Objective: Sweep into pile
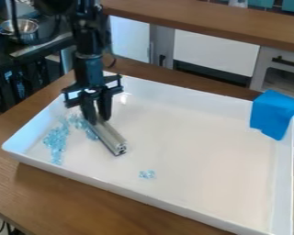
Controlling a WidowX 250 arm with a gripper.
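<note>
The black gripper (pixel 97 120) hangs over the left part of the white tray (pixel 192 133), shut on a silver metal bar (pixel 109 137). The bar lies low at the tray floor, its free end pointing toward the front right. Light blue clear pieces (pixel 56 140) are scattered left of the bar, and some lie right beside its left side. A small separate cluster of the pieces (pixel 148 174) lies in front and to the right of the bar's free end.
A blue cloth (pixel 273 114) drapes over the tray's right back corner. The tray has raised walls and stands on a brown wooden table (pixel 70 193). A metal pot (pixel 24 28) is at the upper left, and white cabinets (pixel 216 51) stand behind.
</note>
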